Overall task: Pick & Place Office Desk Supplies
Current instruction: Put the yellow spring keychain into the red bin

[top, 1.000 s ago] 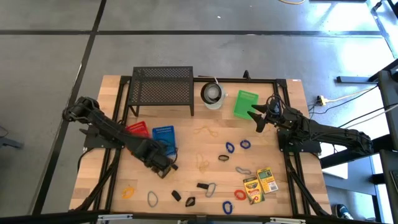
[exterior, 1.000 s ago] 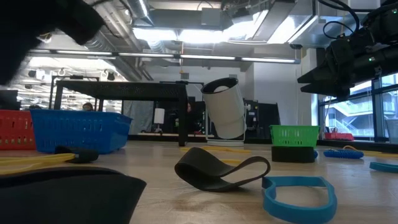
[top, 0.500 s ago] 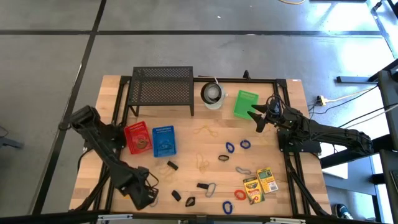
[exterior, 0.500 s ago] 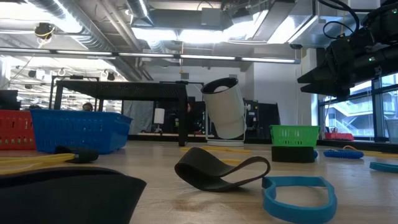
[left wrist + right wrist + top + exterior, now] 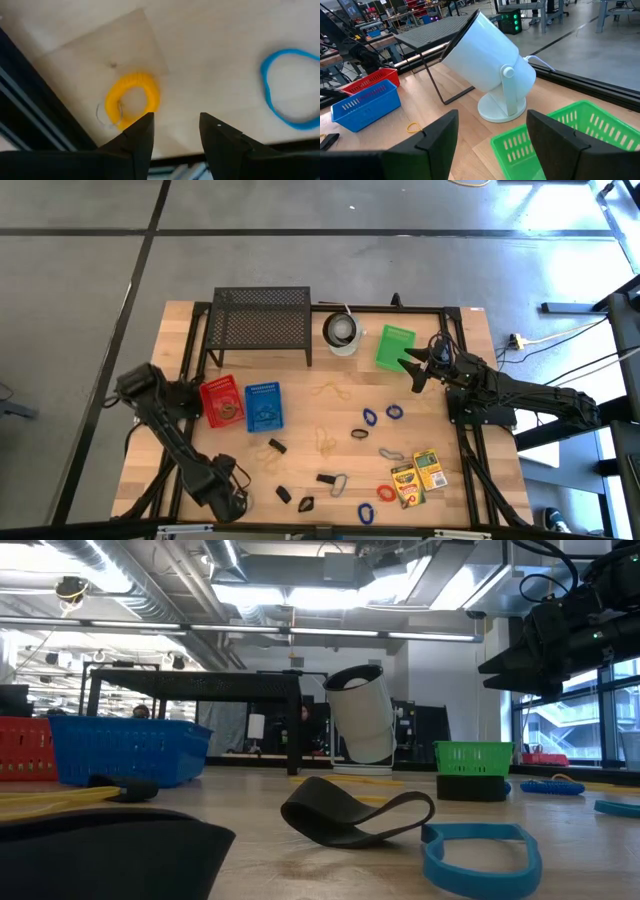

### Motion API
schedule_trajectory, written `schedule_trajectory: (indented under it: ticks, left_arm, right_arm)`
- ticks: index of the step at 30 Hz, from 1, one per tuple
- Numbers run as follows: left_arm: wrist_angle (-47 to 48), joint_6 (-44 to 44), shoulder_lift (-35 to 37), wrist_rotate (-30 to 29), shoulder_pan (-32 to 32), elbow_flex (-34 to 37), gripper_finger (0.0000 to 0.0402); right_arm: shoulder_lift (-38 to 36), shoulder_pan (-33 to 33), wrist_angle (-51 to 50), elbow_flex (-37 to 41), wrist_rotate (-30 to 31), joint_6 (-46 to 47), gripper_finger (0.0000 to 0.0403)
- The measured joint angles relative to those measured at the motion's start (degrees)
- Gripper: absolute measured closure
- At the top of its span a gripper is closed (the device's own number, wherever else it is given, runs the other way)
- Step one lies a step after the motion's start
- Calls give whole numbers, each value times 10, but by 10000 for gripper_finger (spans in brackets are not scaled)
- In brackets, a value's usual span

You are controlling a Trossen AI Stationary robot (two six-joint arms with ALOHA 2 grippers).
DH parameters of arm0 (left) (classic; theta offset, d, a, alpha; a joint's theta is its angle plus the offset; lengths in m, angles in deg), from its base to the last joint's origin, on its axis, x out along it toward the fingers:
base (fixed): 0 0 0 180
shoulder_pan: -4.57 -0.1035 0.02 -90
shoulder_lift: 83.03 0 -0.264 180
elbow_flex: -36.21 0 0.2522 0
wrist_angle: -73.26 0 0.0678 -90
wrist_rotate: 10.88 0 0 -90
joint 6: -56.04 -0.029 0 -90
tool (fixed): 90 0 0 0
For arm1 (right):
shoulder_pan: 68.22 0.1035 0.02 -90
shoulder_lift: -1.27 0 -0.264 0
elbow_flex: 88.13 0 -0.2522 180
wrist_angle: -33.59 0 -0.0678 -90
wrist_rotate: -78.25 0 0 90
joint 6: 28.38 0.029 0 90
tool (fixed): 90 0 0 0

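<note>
Yellow rubber band (image 5: 131,99) | left hand (image 5: 176,125) above it, fingers spread, empty | right hand (image 5: 490,132) spread, empty

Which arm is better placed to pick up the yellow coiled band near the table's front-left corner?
Left. The left gripper hangs open right over the yellow coiled band, while the right gripper waits across the table beside the green basket.

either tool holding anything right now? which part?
Nothing held. Left tool is open and empty above the yellow coiled band. Right tool is open and empty near the green basket.
</note>
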Motion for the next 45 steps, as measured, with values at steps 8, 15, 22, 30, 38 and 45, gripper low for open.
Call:
schedule_trajectory:
  ticks: [8, 15, 22, 30, 38, 45]
  left_arm:
    - [-5, 0, -19, -7, 27, 15, 258]
    - [-82, -22, -17, -48, 29, 47, 259]
    - [-101, -49, -15, -51, 23, 57, 270]
    - [-94, -102, -16, -54, 6, 57, 365]
    - [-70, -111, -11, -80, -3, 57, 392]
    - [9, -104, 33, -191, -21, 64, 394]
  right_arm:
    - [0, 0, 0, 0, 0, 0, 166]
    - [0, 0, 0, 0, 0, 0, 166]
    - [0, 0, 0, 0, 0, 0, 166]
    - [0, 0, 0, 0, 0, 0, 166]
    - [0, 0, 0, 0, 0, 0, 166]
    - [0, 0, 0, 0, 0, 0, 166]
